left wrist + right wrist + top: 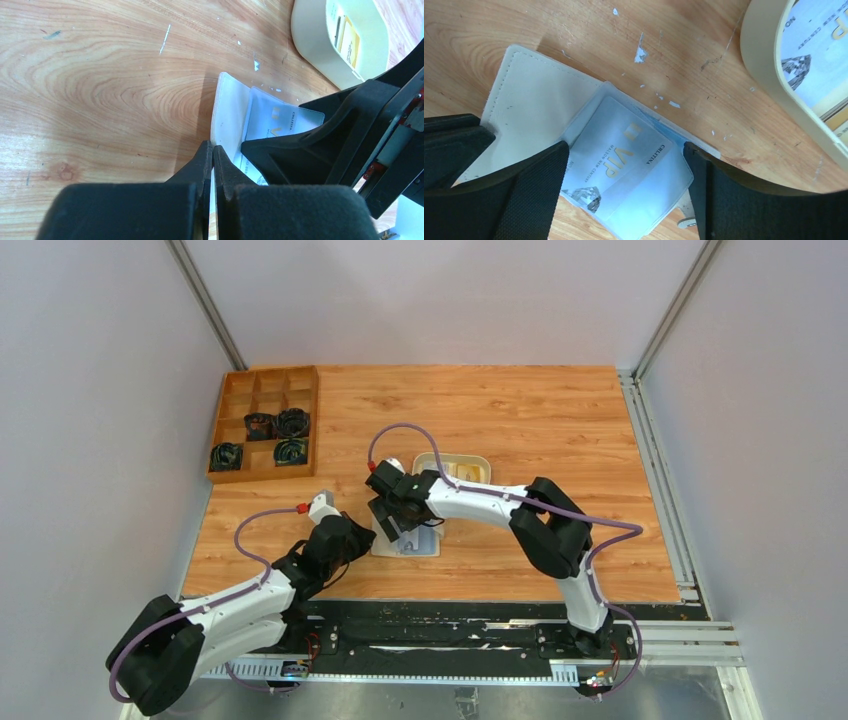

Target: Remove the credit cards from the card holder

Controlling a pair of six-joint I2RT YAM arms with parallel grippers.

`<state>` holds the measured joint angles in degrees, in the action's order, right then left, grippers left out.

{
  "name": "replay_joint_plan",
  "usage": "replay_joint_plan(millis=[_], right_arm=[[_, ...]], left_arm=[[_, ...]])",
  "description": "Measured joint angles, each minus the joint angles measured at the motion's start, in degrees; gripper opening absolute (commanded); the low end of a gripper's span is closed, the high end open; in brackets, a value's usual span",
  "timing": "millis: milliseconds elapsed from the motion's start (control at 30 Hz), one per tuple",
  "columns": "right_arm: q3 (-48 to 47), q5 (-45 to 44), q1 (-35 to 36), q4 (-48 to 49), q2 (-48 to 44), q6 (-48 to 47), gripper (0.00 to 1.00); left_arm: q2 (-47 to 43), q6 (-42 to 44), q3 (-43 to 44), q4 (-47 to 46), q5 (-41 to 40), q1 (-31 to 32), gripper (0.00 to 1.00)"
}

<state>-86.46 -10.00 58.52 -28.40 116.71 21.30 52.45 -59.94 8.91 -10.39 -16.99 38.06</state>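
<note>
Right wrist: we read "VIP" on the pocketed credit card (624,167). The right gripper (624,152) gapes wide and holds nothing, the left gripper (212,150) pinches the card holder (227,112), and the tray (764,65) holds more credit cards (816,45).

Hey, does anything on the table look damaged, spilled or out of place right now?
Only small white flecks and scratches on the wooden table between the card holder and the cream tray, like chipped finish or debris. Nothing is spilled, and the VIP card looks intact.

The card holder (529,95) is cream with pale blue inside, its whitish card (624,162) lettered in gold.
</note>
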Motion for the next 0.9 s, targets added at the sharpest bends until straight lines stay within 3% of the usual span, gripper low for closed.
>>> replay_joint_plan(millis=[100, 300, 467, 767, 900], right_arm=[[-2.1, -1.9, 0.8, -1.4, 1.2, -1.6, 1.00], [-5.1, -5.1, 2.3, -2.9, 2.6, -4.9, 1.00], [-3.8, -5.0, 2.6, 2.7, 1.3, -6.5, 1.00], [14.4, 4.1, -0.4, 23.3, -15.9, -4.3, 1.00], [22.4, 14.3, -4.6, 33.6, -20.4, 2.0, 0.98]], left_arm=[[0.0, 0.0, 0.0, 0.0, -0.2, 0.0, 0.00], [0.2, 0.2, 0.0, 0.1, -0.8, 0.0, 0.00], [0.5, 0.2, 0.0, 0.0, -0.6, 0.0, 0.00], [0.5, 0.2, 0.0, 0.0, -0.6, 0.0, 0.00], [0.5, 0.2, 0.0, 0.0, -0.6, 0.0, 0.00]])
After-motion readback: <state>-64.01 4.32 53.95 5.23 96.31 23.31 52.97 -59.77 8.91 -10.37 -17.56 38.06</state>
